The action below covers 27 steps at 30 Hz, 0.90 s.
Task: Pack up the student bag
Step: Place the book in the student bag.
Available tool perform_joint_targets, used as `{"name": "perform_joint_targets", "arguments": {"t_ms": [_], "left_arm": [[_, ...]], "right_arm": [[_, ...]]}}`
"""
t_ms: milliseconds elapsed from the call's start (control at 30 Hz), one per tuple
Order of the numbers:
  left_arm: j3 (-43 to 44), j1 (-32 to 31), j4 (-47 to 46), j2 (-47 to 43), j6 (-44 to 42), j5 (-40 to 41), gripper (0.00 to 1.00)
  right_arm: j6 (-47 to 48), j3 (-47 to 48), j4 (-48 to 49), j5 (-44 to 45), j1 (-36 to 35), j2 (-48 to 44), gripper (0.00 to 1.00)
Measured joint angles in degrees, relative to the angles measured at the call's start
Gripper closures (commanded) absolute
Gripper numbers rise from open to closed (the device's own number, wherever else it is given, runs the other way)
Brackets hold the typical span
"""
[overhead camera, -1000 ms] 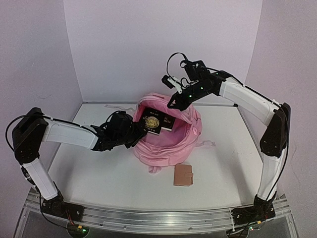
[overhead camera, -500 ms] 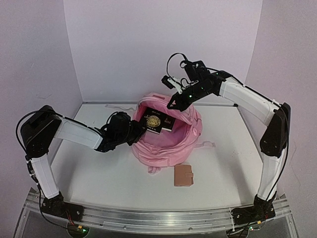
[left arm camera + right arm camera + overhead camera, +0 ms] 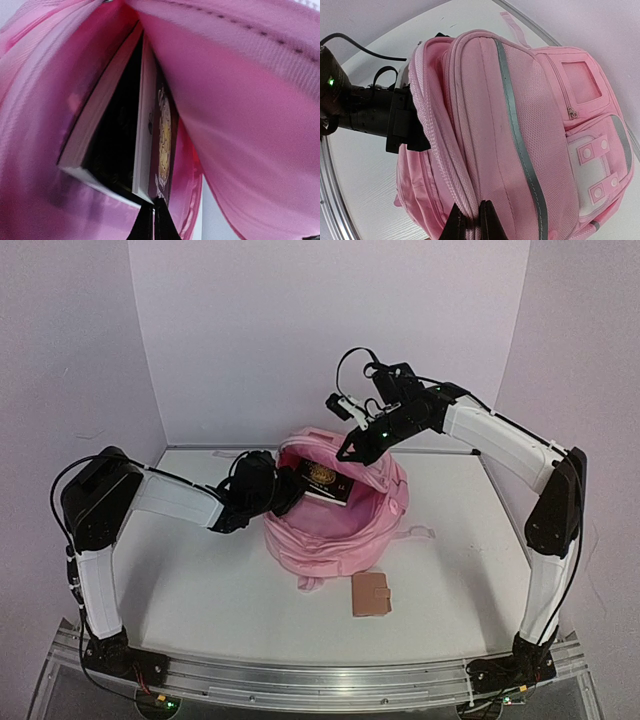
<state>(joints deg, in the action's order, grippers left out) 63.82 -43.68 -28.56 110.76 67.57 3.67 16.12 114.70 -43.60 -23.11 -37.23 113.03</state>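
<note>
Student bag [image 3: 335,530], grey stripe [image 3: 519,135] from right wrist

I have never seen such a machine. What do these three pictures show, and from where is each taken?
This is a robot with two arms on a white table. The wide picture looks down from above and behind them; the two close ones come from cameras on the wrists. On the table lie a pink student bag and a small brown wallet. The right hand pinches the bag's open rim and holds it up. The left hand, closed, is at the opening beside dark books inside; whether it grips one is unclear.
</note>
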Motion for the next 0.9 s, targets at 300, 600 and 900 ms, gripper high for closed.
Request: {"name": "perform_joint_targets", "arguments": {"t_ms": [300,600,900], "left_arm": [[9.1,1.7,-1.0,7.9,1.3,-5.0,0.47],[0.8,1.1,3.0,-1.5,-3.8,-9.7,0.16],[-8.0,2.2,12.7,-17.3,-11.8,-10.2,0.08]], "right_arm": [[-0.4,-0.3,-0.2,-1.2,0.3,0.0,1.0],[1.4,-3.2,0.4,-4.7,2.8,-0.4,1.0],[17.0,-13.0,0.0,-6.0,7.9,-5.2,1.0]]}}
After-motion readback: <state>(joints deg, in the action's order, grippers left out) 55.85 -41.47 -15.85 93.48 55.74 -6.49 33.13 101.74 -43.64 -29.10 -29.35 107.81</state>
